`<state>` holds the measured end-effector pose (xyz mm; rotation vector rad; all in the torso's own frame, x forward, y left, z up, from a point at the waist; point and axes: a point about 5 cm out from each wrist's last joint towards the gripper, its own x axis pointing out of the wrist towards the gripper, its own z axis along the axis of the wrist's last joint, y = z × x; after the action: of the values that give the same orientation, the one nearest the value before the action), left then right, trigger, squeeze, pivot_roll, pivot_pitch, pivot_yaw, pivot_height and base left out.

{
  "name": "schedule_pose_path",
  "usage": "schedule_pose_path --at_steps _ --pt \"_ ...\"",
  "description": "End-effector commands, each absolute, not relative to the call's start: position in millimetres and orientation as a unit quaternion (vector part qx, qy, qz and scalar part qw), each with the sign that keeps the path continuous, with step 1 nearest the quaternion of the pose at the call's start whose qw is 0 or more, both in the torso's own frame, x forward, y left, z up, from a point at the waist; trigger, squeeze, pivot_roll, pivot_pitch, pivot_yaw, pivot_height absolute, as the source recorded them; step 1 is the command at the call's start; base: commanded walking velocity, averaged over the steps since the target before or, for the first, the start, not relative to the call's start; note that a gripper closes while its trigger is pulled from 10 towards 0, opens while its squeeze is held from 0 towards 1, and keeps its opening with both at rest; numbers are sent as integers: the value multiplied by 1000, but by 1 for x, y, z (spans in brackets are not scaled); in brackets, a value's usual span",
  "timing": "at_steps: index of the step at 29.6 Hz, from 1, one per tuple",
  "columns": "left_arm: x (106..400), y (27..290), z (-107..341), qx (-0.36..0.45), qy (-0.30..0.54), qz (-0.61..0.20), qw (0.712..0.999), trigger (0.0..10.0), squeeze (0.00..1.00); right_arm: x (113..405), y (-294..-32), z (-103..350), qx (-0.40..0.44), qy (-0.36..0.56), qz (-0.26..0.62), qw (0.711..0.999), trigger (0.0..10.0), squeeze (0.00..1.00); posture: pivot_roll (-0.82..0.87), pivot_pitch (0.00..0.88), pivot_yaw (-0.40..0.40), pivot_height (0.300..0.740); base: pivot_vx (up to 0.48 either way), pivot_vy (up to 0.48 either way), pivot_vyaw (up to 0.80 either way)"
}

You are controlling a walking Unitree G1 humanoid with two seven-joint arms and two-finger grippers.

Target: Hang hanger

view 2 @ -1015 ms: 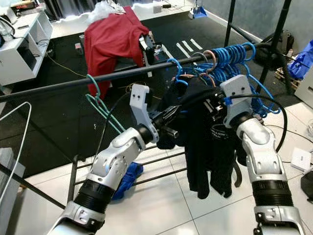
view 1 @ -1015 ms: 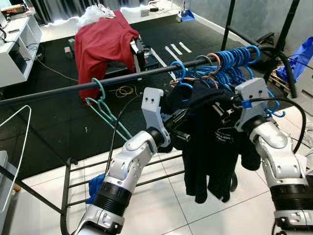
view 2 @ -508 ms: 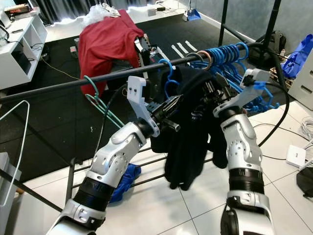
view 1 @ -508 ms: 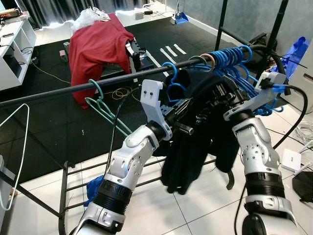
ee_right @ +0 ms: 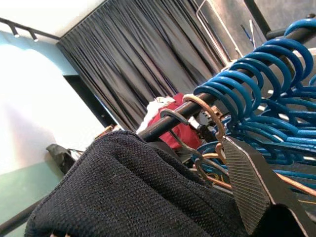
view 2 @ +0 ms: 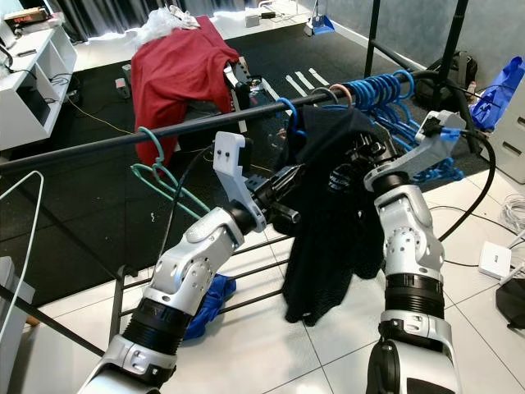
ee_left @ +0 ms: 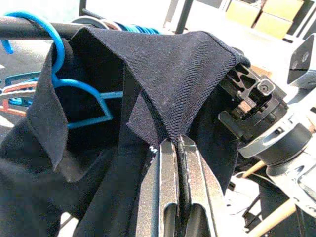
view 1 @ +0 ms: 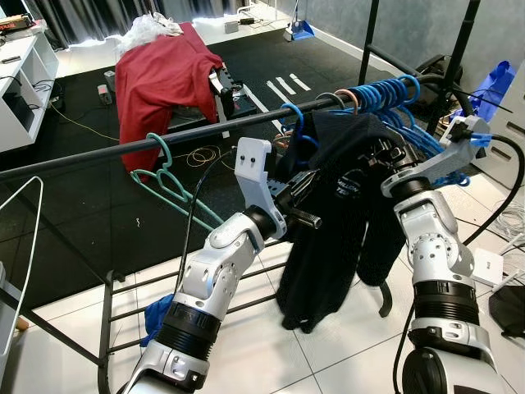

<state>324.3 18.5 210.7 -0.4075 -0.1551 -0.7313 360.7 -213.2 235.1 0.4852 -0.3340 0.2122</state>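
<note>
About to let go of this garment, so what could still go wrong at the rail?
1. The left gripper, jaws shut on the black garment, could drag it off the blue hanger when pulling away.
2. The right gripper sits close to the blue hangers and could snag them.

place: lab/studio room | evidence: black curtains (view 1: pixel 98 16); floor cables (view 1: pixel 209 153); clothes rail (view 1: pixel 123 148); white shelving (view 1: pixel 25 90)

Black garment (view 1: pixel 328 238): matt knit cloth. Blue hanger (view 1: pixel 297 123): glossy plastic. Rail (view 1: pixel 123 149): matt black metal.
</note>
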Motion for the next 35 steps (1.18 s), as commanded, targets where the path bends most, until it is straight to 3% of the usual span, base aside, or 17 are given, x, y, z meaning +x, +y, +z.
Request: schedule_pose_path --at_steps 1,2,3,4,5,7,9,19,21,24,25,26,27,31,32,33,35 --pt "325 22 188 -203 -28 -331 921 0 0 357 -227 257 183 -203 68 959 10000 0 -160 95 109 740 0 0 0" --pt "325 22 188 -203 -28 -331 921 0 0 357 -227 257 183 -203 68 959 10000 0 -160 95 109 740 0 0 0" --pt "325 22 187 -202 -27 -331 921 0 0 358 -224 255 75 -190 56 977 10000 0 -159 97 108 740 0 0 0" --pt "325 22 187 -202 -27 -331 921 0 0 358 -224 255 75 -190 56 977 10000 0 -159 97 108 740 0 0 0" --pt "325 22 186 -202 -26 -331 921 0 0 357 -219 259 4 -197 61 979 10000 0 -159 97 108 740 0 0 0" --pt "325 22 186 -202 -26 -331 921 0 0 357 -219 259 4 -197 61 979 10000 0 -159 97 108 740 0 0 0" --pt "324 22 185 -201 -25 -331 922 0 0 350 -201 269 -137 -220 137 956 10000 0 -159 99 106 740 0 0 0" --pt "324 21 184 -201 -24 -331 922 0 0 339 -194 268 -253 -193 231 919 10000 0 -163 102 106 740 0 0 0" --pt "323 21 184 -202 -23 -332 921 0 0 338 -199 274 -158 -200 233 939 10000 0 -164 104 106 740 0 0 0" --pt "323 21 184 -202 -23 -332 921 0 0 339 -202 277 -102 -203 220 949 10000 0 -166 104 107 740 0 0 0" --pt "324 21 184 -202 -23 -332 921 0 0 343 -205 278 2 -197 205 959 10000 0 -166 104 108 740 0 0 0" --pt "324 21 184 -202 -23 -332 921 0 0 343 -205 278 2 -197 205 959 10000 0 -166 104 108 740 0 0 0" --pt "324 21 184 -202 -24 -332 921 0 0 345 -205 275 100 -183 207 956 10000 0 -163 105 108 740 0 0 0" --pt "324 21 185 -201 -24 -332 921 0 0 344 -199 269 146 -167 222 949 10000 0 -162 104 110 740 0 0 0" --pt "324 21 185 -201 -24 -332 921 0 0 346 -199 262 43 -157 205 965 10000 0 -160 103 110 740 0 0 0" --pt "324 21 185 -201 -24 -332 921 0 0 346 -199 262 43 -157 205 965 10000 0 -160 103 110 740 0 0 0" --pt "324 21 184 -201 -23 -332 921 0 0 347 -199 251 -179 -143 181 956 10000 0 -163 102 111 740 0 0 0"
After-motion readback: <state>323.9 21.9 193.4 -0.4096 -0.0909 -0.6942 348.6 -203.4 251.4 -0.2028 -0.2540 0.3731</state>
